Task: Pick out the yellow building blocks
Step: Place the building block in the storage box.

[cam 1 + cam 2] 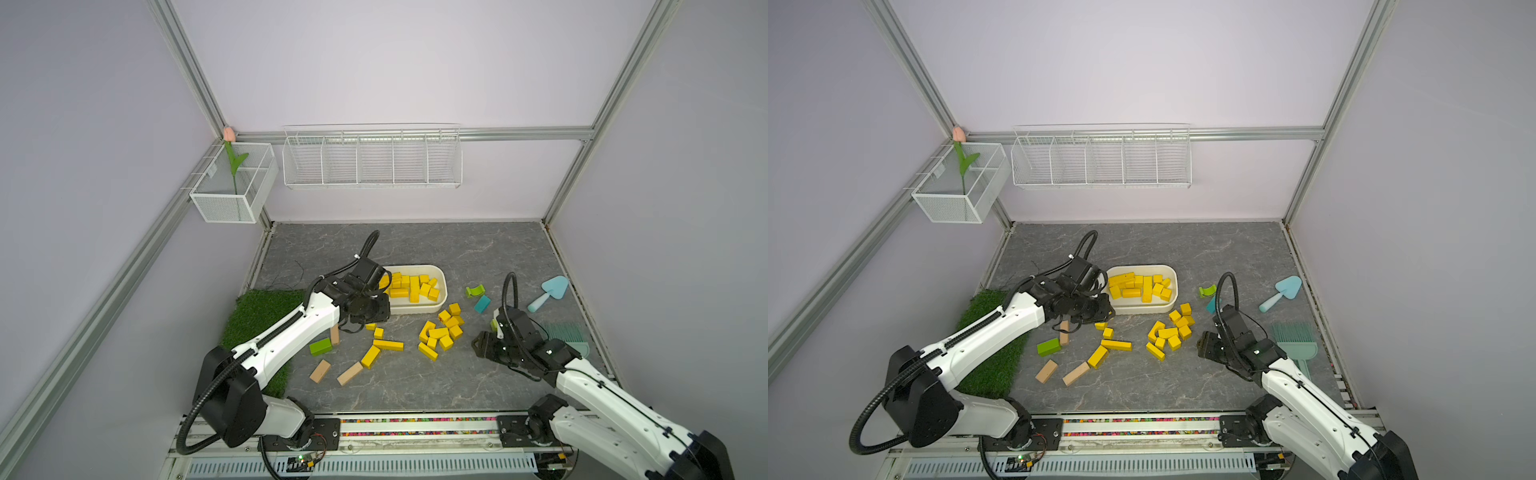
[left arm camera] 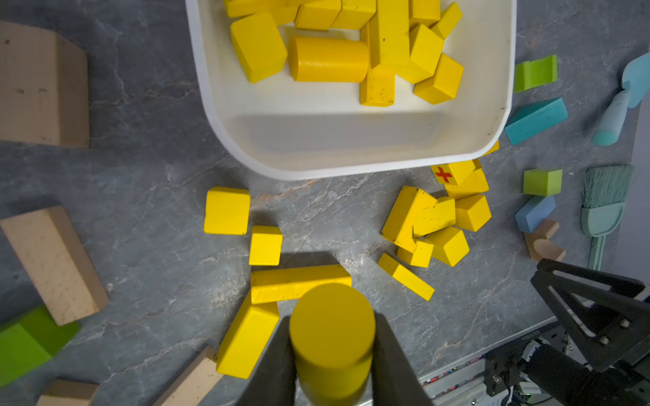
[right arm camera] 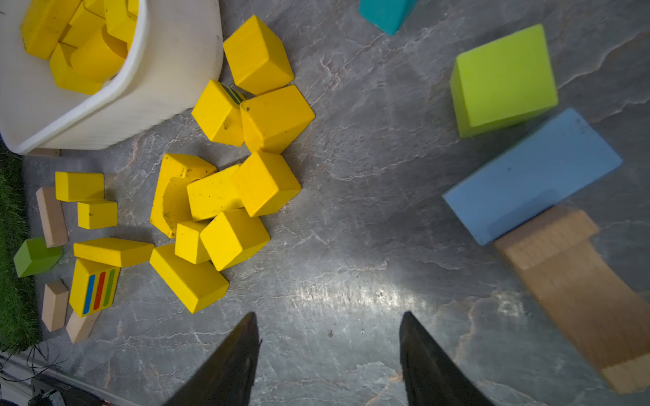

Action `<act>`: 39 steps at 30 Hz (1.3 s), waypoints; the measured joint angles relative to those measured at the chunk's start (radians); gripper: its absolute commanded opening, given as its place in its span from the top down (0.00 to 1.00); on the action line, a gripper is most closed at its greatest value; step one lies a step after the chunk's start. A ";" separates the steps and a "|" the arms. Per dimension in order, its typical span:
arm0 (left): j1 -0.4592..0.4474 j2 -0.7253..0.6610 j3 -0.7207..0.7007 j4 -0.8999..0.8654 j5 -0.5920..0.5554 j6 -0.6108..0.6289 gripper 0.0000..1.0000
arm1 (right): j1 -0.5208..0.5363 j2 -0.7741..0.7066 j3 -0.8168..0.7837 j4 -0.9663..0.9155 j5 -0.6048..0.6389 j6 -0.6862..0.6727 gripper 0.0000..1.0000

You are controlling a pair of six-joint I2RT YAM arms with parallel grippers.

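Several yellow building blocks (image 1: 409, 284) lie in the white tub (image 1: 441, 277). More sit loose on the grey table: a cluster (image 1: 442, 332) in front of the tub's right end and a few bars and cubes (image 1: 386, 345) further left. My left gripper (image 2: 332, 321) is shut on a yellow cylinder (image 2: 332, 348), held above the loose bars just short of the tub (image 2: 211, 105). In a top view the left gripper (image 1: 365, 309) hangs at the tub's near left corner. My right gripper (image 3: 330, 316) is open over bare table, right of the cluster (image 3: 228, 197).
Tan blocks (image 1: 320, 370) and a green block (image 1: 320, 346) lie left of the yellow bars. A green arch (image 1: 475, 290), a teal block (image 1: 482, 303), a toy shovel (image 1: 548, 293) and a brush (image 1: 569, 334) sit to the right. A grass mat (image 1: 257, 320) covers the left edge.
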 measured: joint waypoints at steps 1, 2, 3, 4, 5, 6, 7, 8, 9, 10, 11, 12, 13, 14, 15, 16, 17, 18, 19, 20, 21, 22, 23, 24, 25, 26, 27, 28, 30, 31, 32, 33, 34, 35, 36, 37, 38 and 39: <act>0.004 0.029 0.029 -0.004 0.005 0.009 0.73 | -0.001 0.000 0.000 0.000 -0.001 0.000 0.35; 0.008 0.059 0.057 -0.006 0.011 0.018 0.73 | -0.001 0.000 0.000 0.001 -0.003 0.000 0.35; 0.010 0.085 0.081 -0.006 0.018 0.025 0.73 | -0.001 0.000 0.000 0.003 -0.004 0.000 0.35; 0.012 0.119 0.112 -0.007 0.026 0.031 0.73 | -0.001 0.000 0.000 0.004 -0.005 0.000 0.35; 0.013 0.152 0.139 -0.006 0.034 0.038 0.73 | -0.003 0.000 -0.001 0.006 -0.006 0.000 0.35; 0.014 0.177 0.161 -0.006 0.042 0.042 0.73 | -0.005 0.000 -0.001 0.007 -0.008 0.000 0.35; 0.014 0.210 0.186 -0.006 0.053 0.049 0.73 | -0.006 0.000 -0.001 0.007 -0.010 0.000 0.35; 0.014 0.240 0.209 -0.005 0.063 0.054 0.73 | -0.006 0.000 -0.001 0.007 -0.011 0.000 0.35; 0.014 0.269 0.232 -0.007 0.073 0.058 0.73 | -0.007 0.000 -0.001 0.007 -0.012 0.000 0.35; 0.014 0.301 0.259 -0.006 0.083 0.063 0.73 | -0.007 -0.001 -0.001 0.007 -0.014 0.000 0.35; 0.014 0.329 0.283 -0.006 0.091 0.068 0.74 | -0.007 -0.001 -0.002 0.007 -0.014 0.000 0.35; 0.014 0.356 0.307 -0.007 0.098 0.073 0.74 | -0.007 -0.002 -0.002 0.007 -0.014 0.000 0.35; 0.014 0.386 0.336 -0.010 0.105 0.078 0.74 | -0.008 -0.003 -0.003 0.008 -0.015 0.000 0.35; 0.014 0.415 0.366 -0.012 0.111 0.082 0.74 | -0.010 -0.006 -0.005 0.008 -0.016 0.000 0.35; 0.014 0.438 0.391 -0.014 0.115 0.084 0.74 | -0.011 -0.008 -0.007 0.008 -0.016 0.000 0.35; 0.014 0.464 0.423 -0.016 0.122 0.086 0.74 | -0.012 -0.011 -0.009 0.009 -0.018 0.000 0.35; 0.014 0.488 0.451 -0.018 0.128 0.089 0.74 | -0.013 -0.013 -0.011 0.010 -0.018 0.000 0.35; 0.014 0.508 0.476 -0.017 0.132 0.090 0.74 | -0.013 -0.014 -0.012 0.009 -0.018 0.000 0.35; 0.014 0.527 0.500 -0.017 0.137 0.091 0.74 | -0.013 -0.015 -0.013 0.010 -0.018 0.000 0.35; 0.015 0.548 0.527 -0.020 0.142 0.091 0.74 | -0.014 -0.017 -0.013 0.010 -0.018 0.000 0.35; 0.015 0.565 0.548 -0.021 0.146 0.091 0.74 | -0.014 -0.019 -0.013 0.010 -0.018 0.000 0.35; 0.015 0.586 0.573 -0.023 0.151 0.092 0.74 | -0.014 -0.020 -0.013 0.010 -0.018 0.000 0.35; 0.015 0.608 0.599 -0.026 0.155 0.093 0.75 | -0.015 -0.021 -0.013 0.010 -0.018 0.000 0.35; 0.015 0.631 0.625 -0.029 0.159 0.094 0.76 | -0.016 -0.022 -0.013 0.010 -0.018 0.000 0.35; 0.015 0.650 0.647 -0.032 0.162 0.094 0.77 | -0.016 -0.023 -0.013 0.010 -0.018 0.000 0.35; 0.015 0.680 0.681 -0.040 0.168 0.095 0.77 | -0.017 -0.023 -0.013 0.010 -0.018 0.000 0.35; 0.015 0.709 0.713 -0.045 0.175 0.097 0.77 | -0.017 -0.023 -0.013 0.010 -0.018 0.000 0.35; 0.015 0.730 0.739 -0.050 0.180 0.097 0.77 | -0.018 -0.024 -0.013 0.010 -0.018 0.000 0.35; 0.015 0.779 0.791 -0.060 0.188 0.098 0.77 | -0.018 -0.026 -0.015 0.010 -0.018 0.000 0.35; 0.014 0.795 0.810 -0.064 0.190 0.098 0.77 | -0.018 -0.027 -0.016 0.010 -0.018 0.000 0.35; 0.014 0.817 0.834 -0.073 0.192 0.098 0.77 | -0.019 -0.029 -0.016 0.011 -0.018 0.000 0.35; 0.014 0.833 0.855 -0.079 0.195 0.098 0.77 | -0.019 -0.032 -0.017 0.010 -0.018 0.000 0.35; 0.013 0.847 0.874 -0.083 0.200 0.097 0.77 | -0.019 -0.033 -0.017 0.010 -0.018 0.000 0.35; 0.013 0.862 0.897 -0.089 0.203 0.097 0.77 | -0.019 -0.035 -0.017 0.011 -0.018 0.000 0.35; 0.012 0.872 0.914 -0.091 0.207 0.097 0.77 | -0.020 -0.036 -0.017 0.011 -0.018 0.000 0.35; 0.011 0.881 0.925 -0.093 0.211 0.097 0.77 | -0.021 -0.036 -0.017 0.011 -0.018 0.000 0.35; 0.009 0.887 0.938 -0.097 0.214 0.097 0.77 | -0.021 -0.036 -0.017 0.011 -0.019 0.000 0.35; 0.006 0.893 0.948 -0.099 0.217 0.097 0.77 | -0.021 -0.036 -0.017 0.012 -0.019 0.000 0.35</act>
